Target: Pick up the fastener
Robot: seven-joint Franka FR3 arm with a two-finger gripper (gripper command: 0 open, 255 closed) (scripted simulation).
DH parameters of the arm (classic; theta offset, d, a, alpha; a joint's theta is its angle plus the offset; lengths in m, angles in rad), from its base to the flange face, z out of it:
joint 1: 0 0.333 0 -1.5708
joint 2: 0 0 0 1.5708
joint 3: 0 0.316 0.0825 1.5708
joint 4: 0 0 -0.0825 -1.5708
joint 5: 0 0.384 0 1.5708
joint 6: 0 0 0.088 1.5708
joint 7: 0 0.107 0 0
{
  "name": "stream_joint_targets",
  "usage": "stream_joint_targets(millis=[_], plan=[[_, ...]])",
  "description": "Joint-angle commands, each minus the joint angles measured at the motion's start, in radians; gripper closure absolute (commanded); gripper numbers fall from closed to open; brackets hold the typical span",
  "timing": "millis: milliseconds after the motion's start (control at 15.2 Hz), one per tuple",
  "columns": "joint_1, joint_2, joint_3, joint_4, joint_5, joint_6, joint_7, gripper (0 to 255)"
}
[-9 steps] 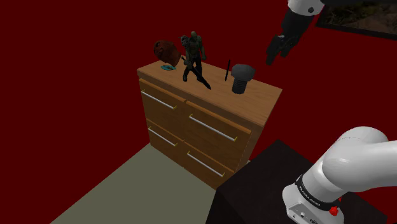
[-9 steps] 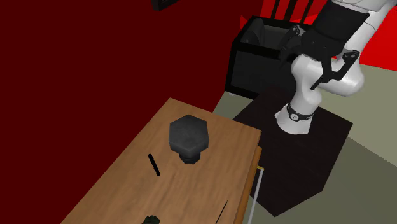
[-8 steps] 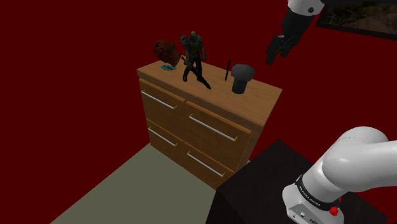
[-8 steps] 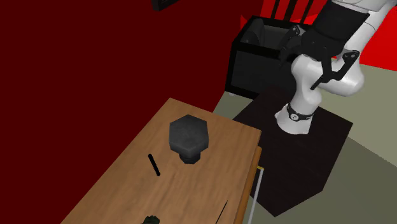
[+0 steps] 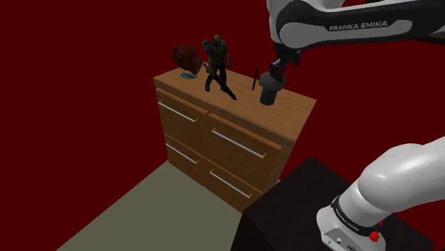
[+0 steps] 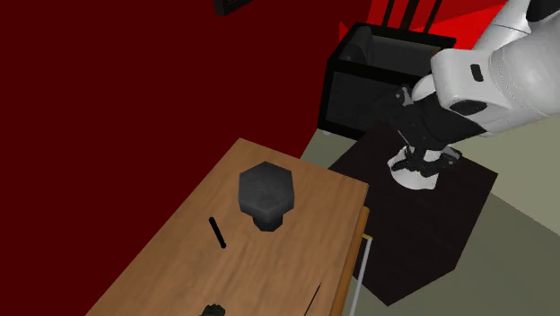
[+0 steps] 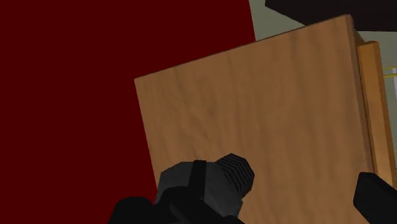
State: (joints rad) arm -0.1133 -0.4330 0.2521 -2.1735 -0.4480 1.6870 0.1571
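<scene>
Against the dark red wall, dresser (image 5: 235, 132): wooden, with four drawers and pale bar handles; its top carries every small item I can see.
Arm (image 5: 335, 25): white and lettered FRANKA EMIKA, it arches from the shoulder view's lower right across to the dresser's nearer end.
Stand (image 6: 440, 224): a black box on the grey-green floor, just beside the end of the dresser.
Gripper (image 5: 274, 69): all black, it hangs in the air by the fastener's end of the dresser. In the shoulder view it overlaps the bolt head, but the second exterior view shows it apart from the bolt, out toward the stand. Through the wrist view I see the fingers spread wide, clasping nothing.
Fastener (image 6: 266, 192): a dark grey bolt, upright on its shank with the hexagonal head uppermost. It sits on the dresser top near the end closest to the stand, free of the fingers.
Figurine (image 5: 217, 64): a dark standing figure, farther along the top from the fastener.
Brown object (image 5: 185, 57): rounded, at the far corner against the wall; I cannot tell what it is.
Black stick (image 6: 216, 232): thin, standing upright on the wood between fastener and figurine.
Teal disc (image 5: 188, 75): small, just in front of the brown object.
</scene>
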Motion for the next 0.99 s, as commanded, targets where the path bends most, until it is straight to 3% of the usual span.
stream_joint_targets(millis=[0,396,792,924], plan=[[-0.027,0.102,0.061,0.026,-0.121,-0.022,0.067,0],[-0.06,0.458,0.17,0.157,-0.497,-0.211,0.252,0],[-0.007,0.806,0.113,0.306,-0.851,-0.457,0.325,0],[-0.002,0.821,0.105,0.308,-0.858,-0.459,0.334,0]])
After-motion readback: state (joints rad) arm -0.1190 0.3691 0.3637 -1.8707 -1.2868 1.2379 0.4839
